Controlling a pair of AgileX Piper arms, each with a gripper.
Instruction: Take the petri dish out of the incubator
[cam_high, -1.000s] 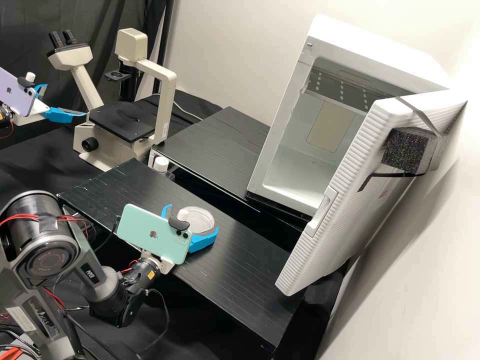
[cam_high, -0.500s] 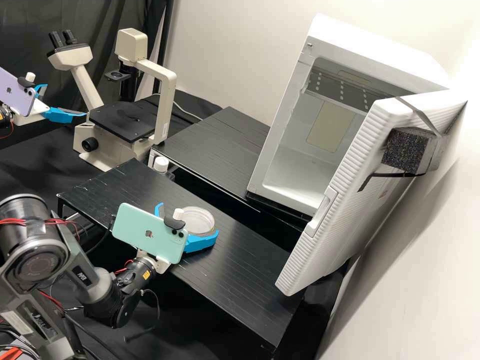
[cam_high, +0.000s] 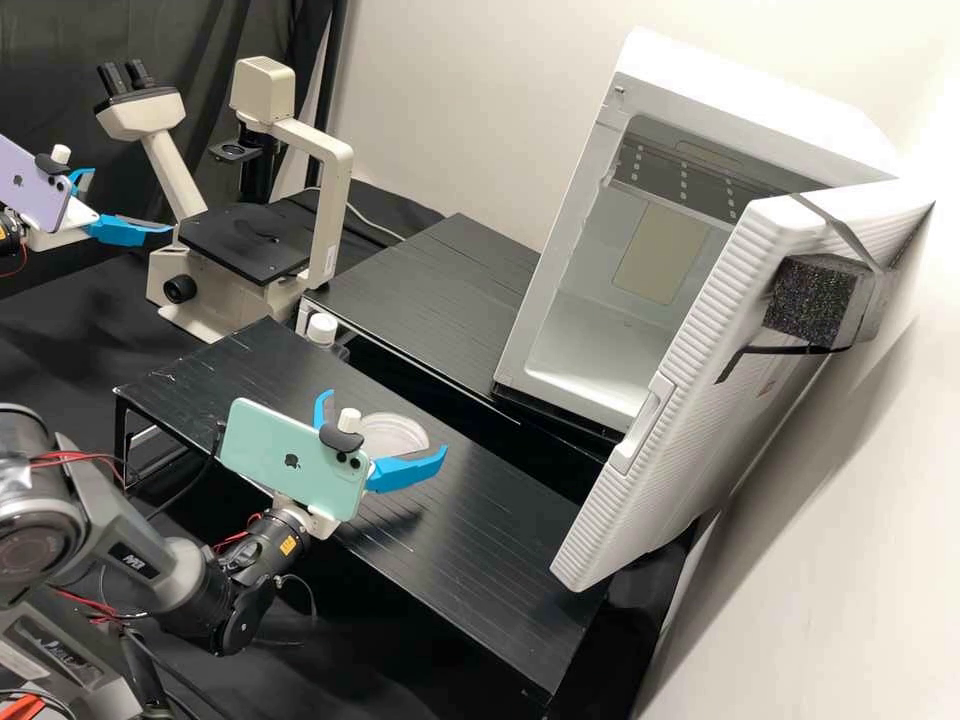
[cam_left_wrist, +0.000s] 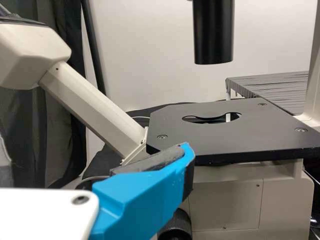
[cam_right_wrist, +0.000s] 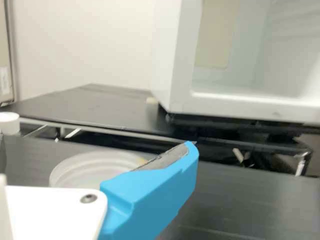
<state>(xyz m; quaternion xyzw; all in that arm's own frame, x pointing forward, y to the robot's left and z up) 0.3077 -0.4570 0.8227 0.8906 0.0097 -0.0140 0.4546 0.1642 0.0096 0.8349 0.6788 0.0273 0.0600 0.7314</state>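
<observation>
Right claw (cam_high: 384, 424), blue: spread wide, gripping nothing, raised above the bench (cam_high: 470, 540) near the dish. One petri dish (cam_high: 398, 436), round, clear, resting on that black slatted bench, outside the incubator. One white-capped bottle (cam_high: 322, 328), beside the bench. One white incubator (cam_high: 740, 90), door (cam_high: 735, 300) open. One cream microscope (cam_high: 332, 210); near its stage (cam_high: 240, 242), left claw (cam_high: 130, 204), likewise wide.

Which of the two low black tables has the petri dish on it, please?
The table nearer the high camera: it bears the petri dish, while the farther table bears the open white incubator.
</observation>
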